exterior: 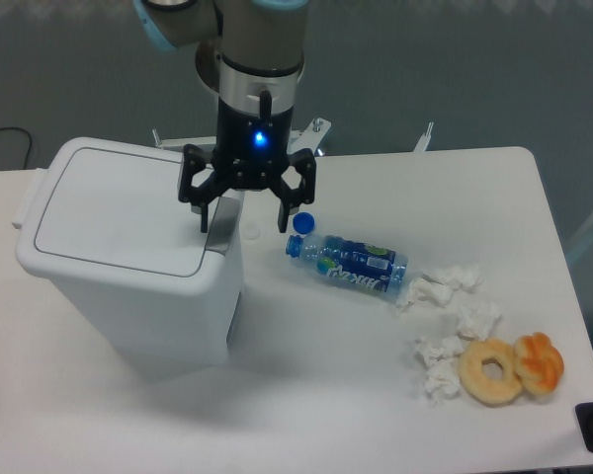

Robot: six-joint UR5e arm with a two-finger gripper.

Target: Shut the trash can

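So the big white plastic trash can (128, 262), rectangular with rounded corners, sits on the left side of the white counter (326, 395). Its flat lid (124, 207) looks down and flush all around, so I'd guess the closing is pretty much done. The grey latch tab (222, 219) is on the edge facing the bottle.

The black two-finger hand (244, 222) hangs right over that latch edge, fingers spread wide and holding nothing. One fingertip (206, 223) is at or just above the lid's corner by the tab; can't tell if it's actually touching.

To the right: a clear plastic water bottle with a blue label (351, 262) lying on its side, its loose blue cap (302, 223) just beside its neck. Then a scatter of crumpled white tissues (450, 321), and a pale ring doughnut (491, 371) touching an orange-brown pastry (540, 362).

What could go wrong: if the arm swings right while low, the other finger could clip the cap or roll the bottle. If it lifts with a finger snagged on the tab, the lid might pop up again.
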